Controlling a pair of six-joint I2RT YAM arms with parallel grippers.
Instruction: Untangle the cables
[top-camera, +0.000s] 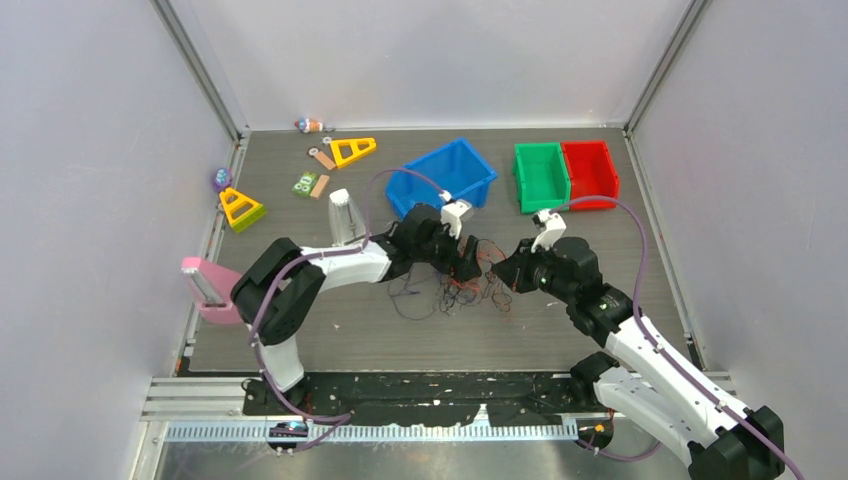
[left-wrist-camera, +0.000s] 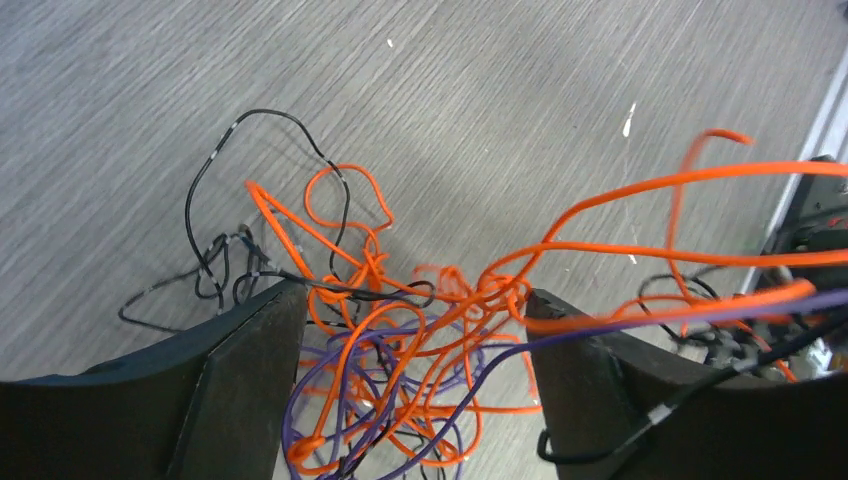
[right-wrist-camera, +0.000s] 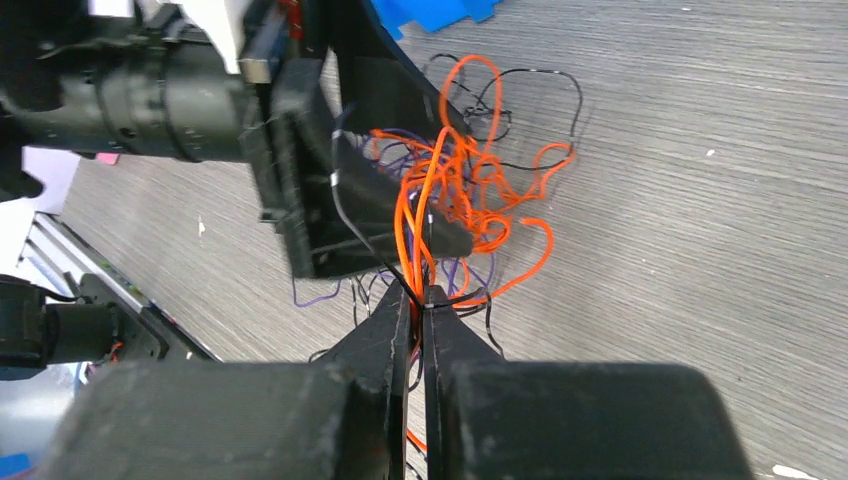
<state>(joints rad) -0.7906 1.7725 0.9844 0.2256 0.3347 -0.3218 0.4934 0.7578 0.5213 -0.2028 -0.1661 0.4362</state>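
The cables (top-camera: 455, 290) are a tangle of thin orange, purple and black wires lying mid-table between the two arms. My left gripper (top-camera: 468, 262) is open. In its wrist view the gripper (left-wrist-camera: 415, 300) straddles the cables (left-wrist-camera: 400, 340), with the knot between its two fingers and orange strands stretching away to the right. My right gripper (top-camera: 505, 272) is shut on the cables. In its wrist view, orange and black strands of the cables (right-wrist-camera: 460, 190) run up out of the closed tips of the gripper (right-wrist-camera: 420, 290) toward the left gripper's fingers (right-wrist-camera: 395, 190).
A blue bin (top-camera: 445, 175) stands just behind the arms, with a green bin (top-camera: 541, 175) and a red bin (top-camera: 590, 172) at back right. Yellow triangles (top-camera: 352, 150) (top-camera: 241, 208), small toys and a pink object (top-camera: 210, 290) lie along the left side. Walls enclose the table.
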